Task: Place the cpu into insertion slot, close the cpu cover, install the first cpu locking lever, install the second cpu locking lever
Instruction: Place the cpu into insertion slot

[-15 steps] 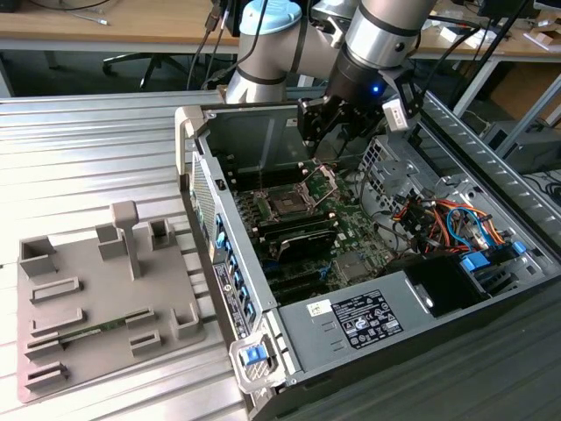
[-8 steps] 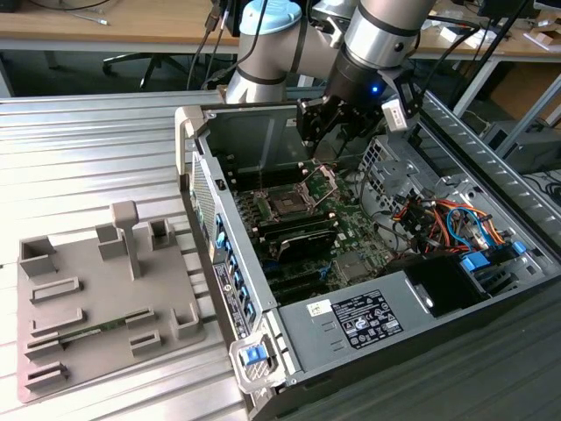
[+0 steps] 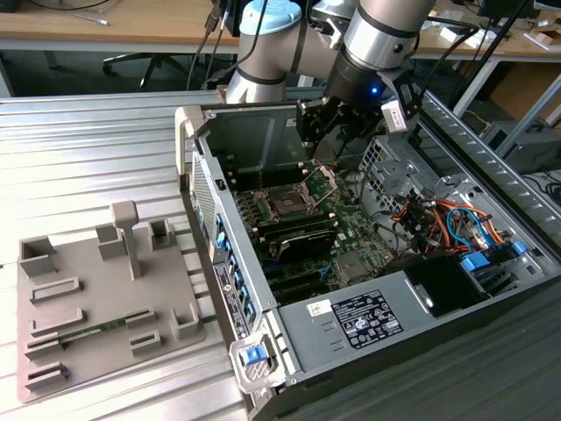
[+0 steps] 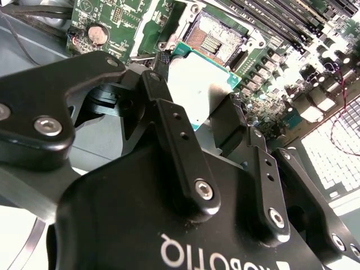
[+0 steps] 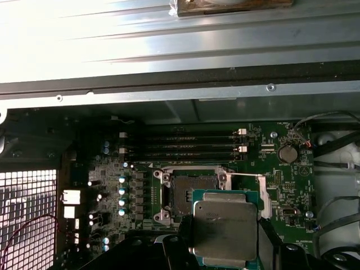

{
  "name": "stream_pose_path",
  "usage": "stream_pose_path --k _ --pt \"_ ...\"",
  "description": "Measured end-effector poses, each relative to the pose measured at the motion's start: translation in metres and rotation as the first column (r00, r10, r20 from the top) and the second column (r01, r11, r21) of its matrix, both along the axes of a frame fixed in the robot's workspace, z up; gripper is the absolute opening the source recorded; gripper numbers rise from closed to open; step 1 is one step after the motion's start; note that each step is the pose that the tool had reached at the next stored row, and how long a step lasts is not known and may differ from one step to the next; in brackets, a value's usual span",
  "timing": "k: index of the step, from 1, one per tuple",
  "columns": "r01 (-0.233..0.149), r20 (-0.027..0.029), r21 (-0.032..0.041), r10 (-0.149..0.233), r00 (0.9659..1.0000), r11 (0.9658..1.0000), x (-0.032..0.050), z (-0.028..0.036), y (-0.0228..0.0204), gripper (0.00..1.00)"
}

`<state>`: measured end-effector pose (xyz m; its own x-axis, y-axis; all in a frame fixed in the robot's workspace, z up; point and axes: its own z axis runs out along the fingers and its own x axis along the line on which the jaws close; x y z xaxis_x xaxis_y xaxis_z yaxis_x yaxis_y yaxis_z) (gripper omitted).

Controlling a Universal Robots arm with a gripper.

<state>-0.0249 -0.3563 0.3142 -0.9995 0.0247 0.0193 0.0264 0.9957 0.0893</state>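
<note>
A robot arm is reaching down into an open computer case (image 3: 195, 140) lying on its side. The gripper (image 5: 225, 243) is gripping the cpu (image 5: 225, 225) by two opposite edges, with a dark finger (image 5: 184, 239) pressing on each side. The chip's grey metal top is showing in the first wrist view. The cpu is hanging just above the green motherboard (image 5: 281, 185), overlapping one corner of the insertion slot (image 5: 188, 191), not yet seated. The slot's contact field is lying uncovered. The cpu cover (image 3: 322, 181) is standing raised at the slot's far edge. A grey fixture tray (image 3: 53, 351) is sitting on the table at the exterior view's left, well apart from the case.
</note>
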Motion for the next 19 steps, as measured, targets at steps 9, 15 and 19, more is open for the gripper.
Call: stream_pose_path --k 9,15,19 --pt "0.000 0.0000 0.0000 0.000 1.0000 1.0000 0.0000 -0.0020 0.0000 0.54" --pt "0.000 0.0000 0.0000 0.000 1.0000 1.0000 0.0000 -0.0041 0.0000 0.54" --pt "0.000 0.0000 0.0000 0.000 1.0000 1.0000 0.0000 -0.0048 0.0000 0.54"
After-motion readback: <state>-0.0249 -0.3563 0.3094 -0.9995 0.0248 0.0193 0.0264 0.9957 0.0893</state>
